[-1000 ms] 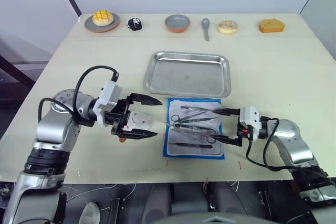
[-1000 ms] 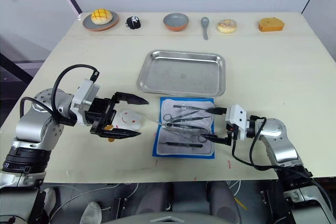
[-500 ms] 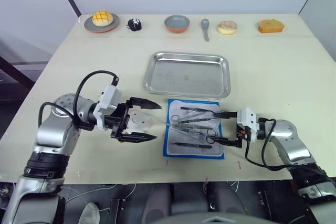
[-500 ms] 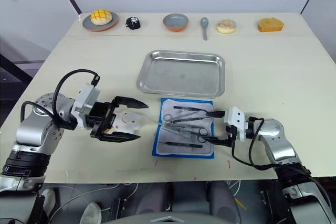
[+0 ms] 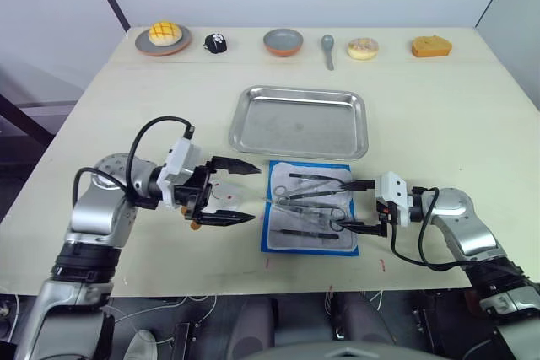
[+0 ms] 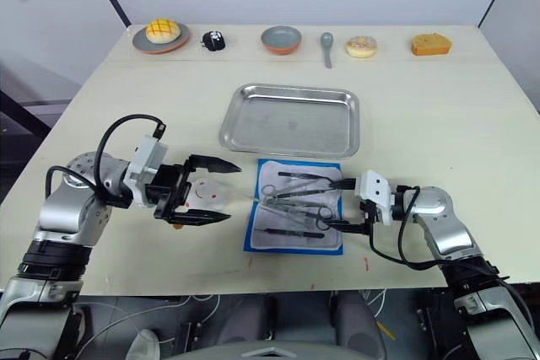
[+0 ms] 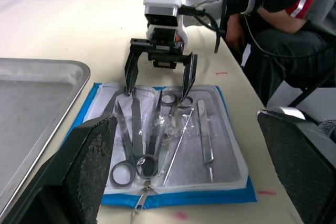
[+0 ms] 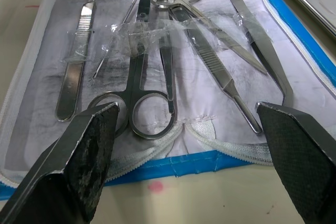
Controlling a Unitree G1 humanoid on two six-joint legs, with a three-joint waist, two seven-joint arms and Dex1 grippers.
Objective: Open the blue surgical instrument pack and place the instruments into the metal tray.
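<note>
Opened blue pack, instruments unlabelled, right pincer spread

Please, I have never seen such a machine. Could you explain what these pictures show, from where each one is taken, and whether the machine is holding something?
This is a humanoid robot with two arms. Two pictures look down from its head; the other two come from cameras on its wrists.

On the table lies an open blue pack with metal instruments still inside. Behind it is an empty steel tray. Along the far edge stand small foods, a bowl and a spoon.

The left claw is open, beside a small white lump. The right claw is open at the pack's edge, one finger on either side of the instruments' ring handles. Neither holds anything.
</note>
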